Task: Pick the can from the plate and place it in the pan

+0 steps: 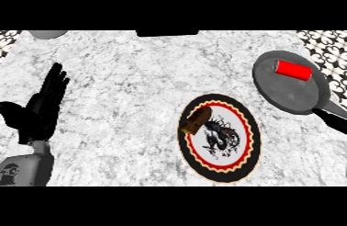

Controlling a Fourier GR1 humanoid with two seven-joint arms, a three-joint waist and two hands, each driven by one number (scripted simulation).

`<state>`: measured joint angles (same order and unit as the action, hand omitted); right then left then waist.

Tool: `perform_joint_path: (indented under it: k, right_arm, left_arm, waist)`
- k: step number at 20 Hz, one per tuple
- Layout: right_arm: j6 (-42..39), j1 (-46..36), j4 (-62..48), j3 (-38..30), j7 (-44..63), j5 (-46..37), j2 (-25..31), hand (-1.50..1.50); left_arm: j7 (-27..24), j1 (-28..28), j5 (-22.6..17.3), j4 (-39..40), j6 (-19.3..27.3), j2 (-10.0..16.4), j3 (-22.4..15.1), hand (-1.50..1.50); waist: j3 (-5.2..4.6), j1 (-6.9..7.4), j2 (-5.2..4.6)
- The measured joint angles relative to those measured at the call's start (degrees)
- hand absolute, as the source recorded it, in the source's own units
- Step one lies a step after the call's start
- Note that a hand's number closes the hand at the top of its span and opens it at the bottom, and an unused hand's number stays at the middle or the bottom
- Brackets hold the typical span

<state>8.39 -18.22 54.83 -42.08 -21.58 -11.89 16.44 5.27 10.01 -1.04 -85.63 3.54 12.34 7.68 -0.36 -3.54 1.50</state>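
Observation:
A red can (293,70) lies on its side inside the grey pan (288,94) at the right of the counter. The pan's black handle (332,118) runs off toward the right edge. The round plate (237,161), with a red, black and yellow rim and a dark dragon design, sits at centre right. A brown block-shaped item (196,119) rests on its upper left part. My left hand (42,105) stands open at the far left with its fingers up, far from the plate and the pan. No right hand shows.
A grey rounded object (47,34) peeks in at the top left and a dark shape (167,32) at the top centre. Patterned tiling (324,48) borders the marble counter at the upper right, and more of it shows at the upper left corner.

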Motion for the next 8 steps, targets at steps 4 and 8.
perform_joint_path:
  k: [4,8]
  right_arm:
    - [-3.01,9.07,14.31,1.59,3.85,1.51,-4.82,-1.50]
    - [-4.59,18.40,31.00,3.94,10.33,1.48,-9.98,-1.50]
  left_arm:
    - [0.76,0.04,0.46,-0.69,0.67,-0.09,-0.04,0.00]
    - [0.50,0.53,0.58,-0.59,0.65,-0.49,-0.41,0.00]
  waist:
    - [0.00,-0.32,-0.13]
    - [0.05,0.32,-0.53]
